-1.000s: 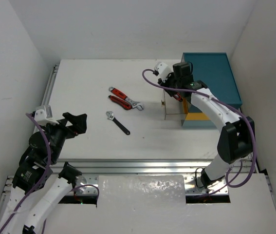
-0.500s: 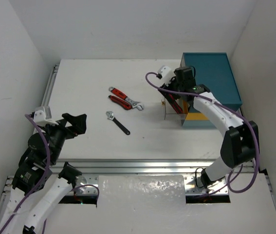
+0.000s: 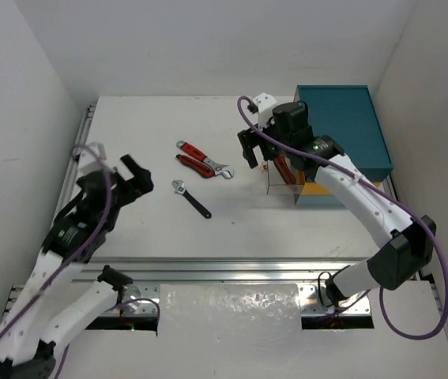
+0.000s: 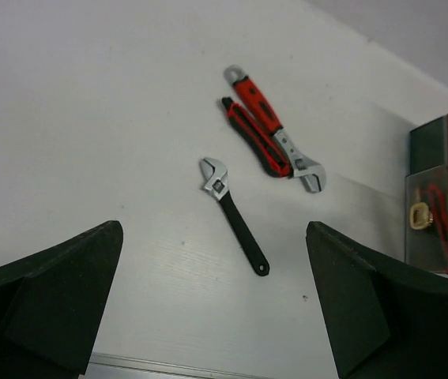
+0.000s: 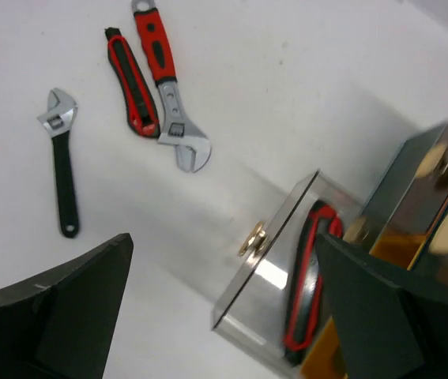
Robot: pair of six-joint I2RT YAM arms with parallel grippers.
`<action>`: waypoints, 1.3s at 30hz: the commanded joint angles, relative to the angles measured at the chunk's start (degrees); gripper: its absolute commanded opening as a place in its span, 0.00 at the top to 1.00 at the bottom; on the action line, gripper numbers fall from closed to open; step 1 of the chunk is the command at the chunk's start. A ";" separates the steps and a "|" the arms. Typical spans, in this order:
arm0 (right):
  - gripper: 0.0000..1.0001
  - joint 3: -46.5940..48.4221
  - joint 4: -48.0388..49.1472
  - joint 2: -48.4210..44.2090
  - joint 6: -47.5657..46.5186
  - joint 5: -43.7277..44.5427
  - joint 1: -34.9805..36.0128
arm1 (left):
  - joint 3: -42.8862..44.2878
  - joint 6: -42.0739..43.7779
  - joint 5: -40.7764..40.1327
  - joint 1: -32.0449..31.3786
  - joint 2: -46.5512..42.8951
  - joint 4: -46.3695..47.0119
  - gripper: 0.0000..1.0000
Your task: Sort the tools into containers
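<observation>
Robot lab cell: white table (image 3: pixel 144 229), plain white walls (image 3: pixel 18 118), aluminium rail (image 3: pixel 231 272).

The white table (image 3: pixel 144 245) holds 3 tools near its middle. A red wrench (image 3: pixel 205 159) and a red and black tool (image 3: pixel 194 165) lie side by side, touching. A small black wrench (image 3: pixel 190 197) lies near them. The teal box (image 3: pixel 348 134) sits at the right.

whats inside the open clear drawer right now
One red-and-black tool lies inside the open drawer, seen through its clear front. Its far end is hidden where the drawer runs into the teal box, so anything deeper in cannot be seen.
</observation>
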 commanded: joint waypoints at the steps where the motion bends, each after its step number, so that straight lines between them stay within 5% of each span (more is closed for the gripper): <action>1: 0.01 1.40 -5.40 -4.09 16.09 10.50 1.87 | 3.26 -9.42 -1.09 -0.31 15.52 -0.08 0.00; 6: 0.01 -6.77 -7.96 -12.01 23.12 13.64 3.11 | 10.02 -16.90 -2.41 -0.40 37.79 4.24 0.00; 15: 0.01 -13.80 -15.80 -20.10 22.00 12.50 3.55 | 48.83 -26.92 -1.26 -1.10 85.41 -9.46 0.01; 20: 0.01 -18.72 -14.65 -23.79 21.12 9.33 3.81 | 55.38 -27.64 -1.36 -1.72 93.36 -9.39 0.14; 24: 0.01 -20.13 -14.65 -24.67 20.15 10.20 3.90 | 56.98 -28.25 -0.57 -1.72 96.97 -10.36 0.15; 30: 0.01 -20.14 -13.77 -25.47 20.06 7.84 3.90 | 53.11 -28.61 -0.39 -1.45 98.47 -7.81 0.28; 33: 0.01 -20.13 -14.03 -25.47 20.06 7.22 3.90 | 49.95 -28.08 0.40 -1.19 98.03 -5.80 0.55; 39: 0.01 -20.22 -13.77 -24.85 20.24 5.55 3.81 | 39.95 -28.61 0.66 -0.66 92.77 -0.88 0.57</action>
